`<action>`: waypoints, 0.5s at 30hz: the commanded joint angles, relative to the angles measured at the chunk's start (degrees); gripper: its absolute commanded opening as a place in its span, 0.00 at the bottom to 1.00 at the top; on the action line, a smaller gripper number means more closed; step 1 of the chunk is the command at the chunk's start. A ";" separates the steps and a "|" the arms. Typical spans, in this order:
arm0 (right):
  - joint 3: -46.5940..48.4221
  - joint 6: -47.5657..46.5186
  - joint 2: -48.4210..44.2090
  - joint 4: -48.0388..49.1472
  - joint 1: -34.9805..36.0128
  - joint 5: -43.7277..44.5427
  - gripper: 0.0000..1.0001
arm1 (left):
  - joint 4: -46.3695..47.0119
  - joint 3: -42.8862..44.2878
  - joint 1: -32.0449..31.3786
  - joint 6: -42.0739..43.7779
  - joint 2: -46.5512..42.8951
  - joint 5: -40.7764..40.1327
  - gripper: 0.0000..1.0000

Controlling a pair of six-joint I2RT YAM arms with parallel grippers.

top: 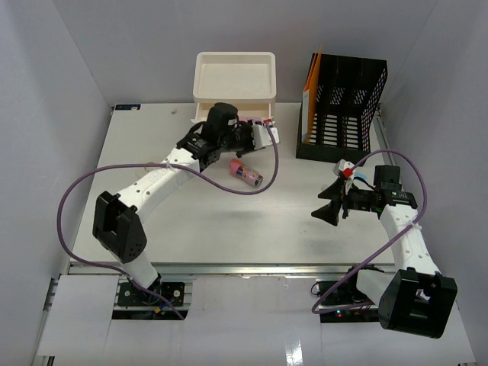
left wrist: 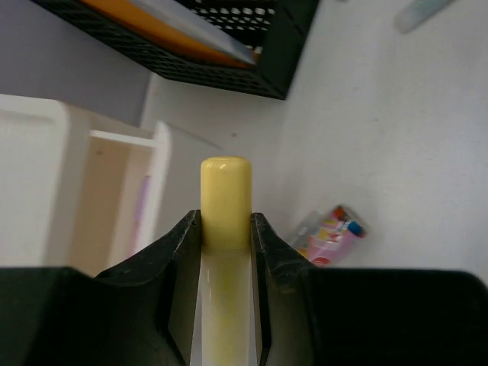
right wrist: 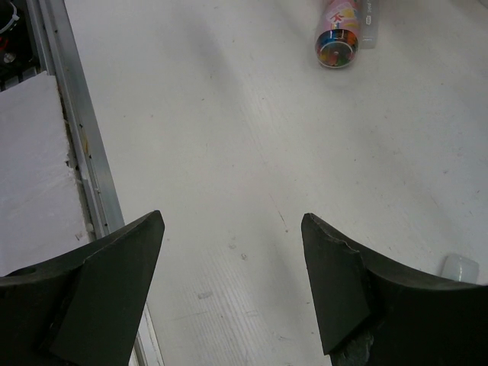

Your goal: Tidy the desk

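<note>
Clamping a pale yellow, round-ended cylinder (left wrist: 226, 187) by its sides, the left gripper's (left wrist: 226, 223) two black fingers (left wrist: 181, 255) leave the rounded end jutting past their tips. Held item sits just in front of the cream drawer unit (top: 235, 80), one drawer pulled out. Right gripper (right wrist: 232, 229): fingers (right wrist: 114, 290) wide apart, nothing between them, over a bare stretch of the desk (top: 198, 221) at its right side. Desk: flat white top filling the floor of the grey-walled enclosure, metal rail (right wrist: 80, 145) along its near edge. On it: one pink printed tube (top: 246, 174), lying on its side near the left gripper, well apart from the right one; drawer unit at back centre; black mesh file rack (top: 343, 107) at back right, orange folders (top: 312, 88) upright in its leftmost slot. Small white object (right wrist: 460, 268) on the desk beside the right gripper; kind cannot be told.
</note>
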 commanded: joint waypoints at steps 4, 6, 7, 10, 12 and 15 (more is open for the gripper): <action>-0.89 -0.22 -0.54 0.75 -0.20 -2.01 0.79 | 3.91 5.20 5.39 7.59 1.96 1.43 0.10; -0.89 -0.16 -0.44 0.75 -0.20 -2.13 0.79 | 5.56 5.98 6.44 8.00 2.95 1.39 0.10; -0.89 -0.16 -0.40 0.75 -0.20 -2.10 0.79 | 6.19 6.40 6.73 8.12 3.65 1.32 0.10; -0.96 -0.16 -0.32 0.82 -0.35 -1.97 0.79 | 8.90 7.07 7.87 8.50 5.53 1.31 0.10; -0.97 -0.16 -0.31 0.84 -0.48 -1.95 0.79 | 11.08 7.52 8.35 8.55 7.15 0.83 0.10; -0.97 -0.08 -0.40 1.02 -0.64 -1.69 0.79 | 13.06 7.77 8.75 8.35 9.00 -0.11 0.12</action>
